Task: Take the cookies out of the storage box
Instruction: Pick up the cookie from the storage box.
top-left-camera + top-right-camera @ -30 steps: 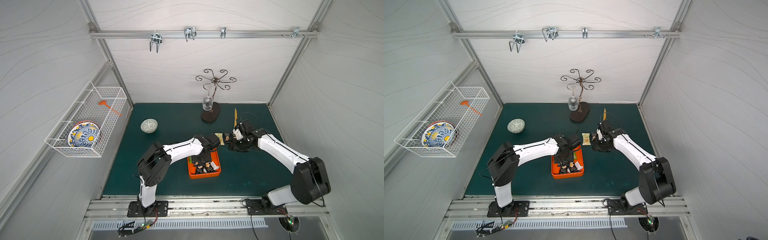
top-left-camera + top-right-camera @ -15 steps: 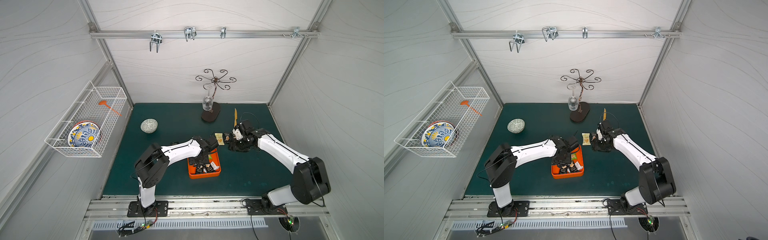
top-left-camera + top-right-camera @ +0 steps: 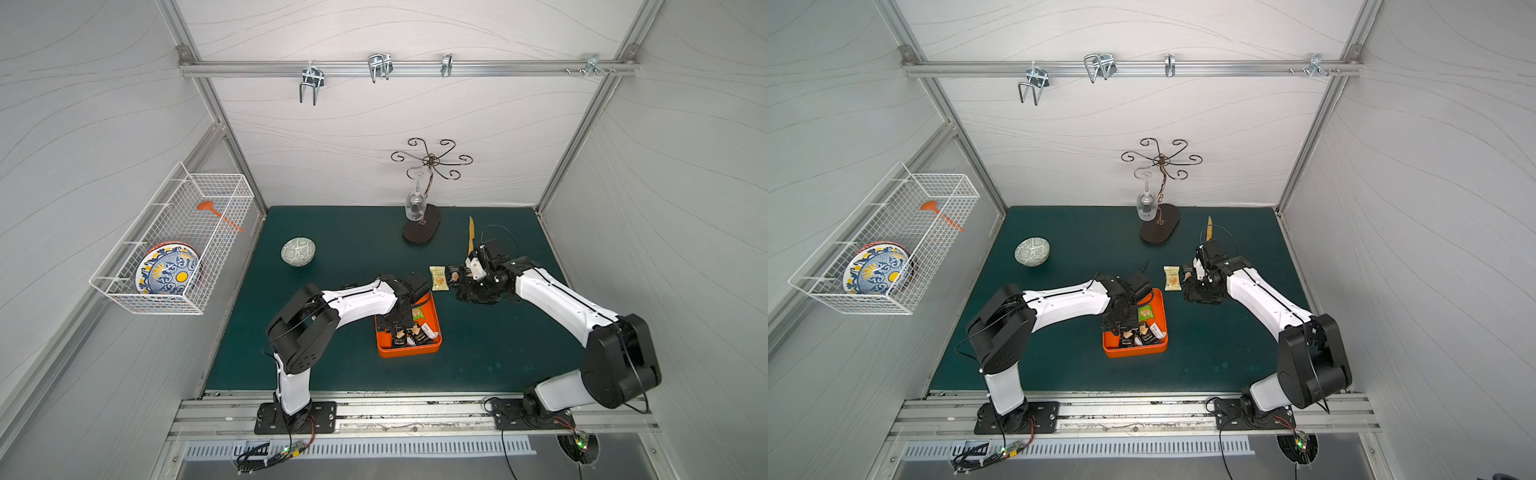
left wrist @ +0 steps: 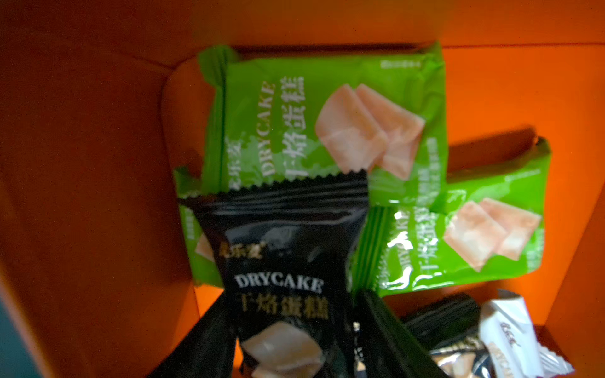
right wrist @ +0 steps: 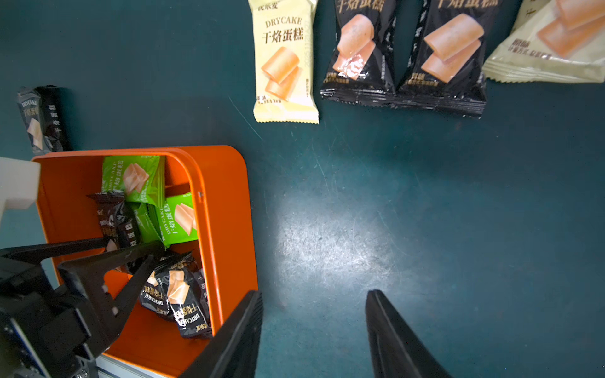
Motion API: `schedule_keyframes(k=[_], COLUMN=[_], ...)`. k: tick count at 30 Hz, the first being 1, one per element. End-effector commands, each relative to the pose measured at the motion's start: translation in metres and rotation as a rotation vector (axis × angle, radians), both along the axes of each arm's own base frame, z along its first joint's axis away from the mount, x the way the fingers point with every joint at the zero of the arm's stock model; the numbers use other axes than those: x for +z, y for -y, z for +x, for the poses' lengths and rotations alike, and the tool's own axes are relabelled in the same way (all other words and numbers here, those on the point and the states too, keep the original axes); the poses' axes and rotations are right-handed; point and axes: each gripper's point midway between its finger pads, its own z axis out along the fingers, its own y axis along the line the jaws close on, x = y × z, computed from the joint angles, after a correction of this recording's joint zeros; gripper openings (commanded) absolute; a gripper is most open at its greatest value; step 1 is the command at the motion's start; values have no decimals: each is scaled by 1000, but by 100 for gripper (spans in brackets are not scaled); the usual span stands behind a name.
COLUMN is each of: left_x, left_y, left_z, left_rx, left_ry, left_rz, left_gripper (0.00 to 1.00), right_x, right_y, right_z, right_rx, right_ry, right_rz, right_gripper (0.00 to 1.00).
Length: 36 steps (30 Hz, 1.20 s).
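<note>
Cookies (image 4: 327,114), sealed packets, green, black, yellow

On green mat (image 3: 478,365): orange box (image 3: 409,352), loose packets (image 3: 439,277), bowl (image 3: 298,251), stand (image 3: 421,229)

white wire basket (image 3: 216,188) on side wall, patterned plate (image 3: 168,272) and orange utensil (image 3: 218,214) inside, patterned bowl (image 3: 298,251) on green mat (image 3: 353,249), wine glass (image 3: 415,204) hanging inverted from scrolled rack (image 3: 421,229), wooden knife (image 3: 471,235) nearby
</note>
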Motion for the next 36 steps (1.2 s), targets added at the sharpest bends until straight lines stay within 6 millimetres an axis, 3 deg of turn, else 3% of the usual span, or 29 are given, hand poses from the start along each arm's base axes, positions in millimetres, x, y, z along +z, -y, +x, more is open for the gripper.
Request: schedule_keyframes(k=[1, 12, 19, 36], left_x=[13, 15, 21, 76], left_y=[5, 6, 5, 5], left_z=[7, 9, 9, 13], left_rx=[-9, -20, -29, -59], left_ry=[36, 41, 45, 120], left_rz=[-37, -33, -23, -79], left_gripper=[58, 42, 42, 43], right_x=[-5, -7, -3, 13], right_y=[1, -2, -2, -4], right_z=[-3, -3, -1, 1], right_rx=[15, 19, 16, 10], right_ry=[-17, -33, -25, -12], right_rz=[-1, 6, 7, 17], right_gripper=[55, 56, 56, 55])
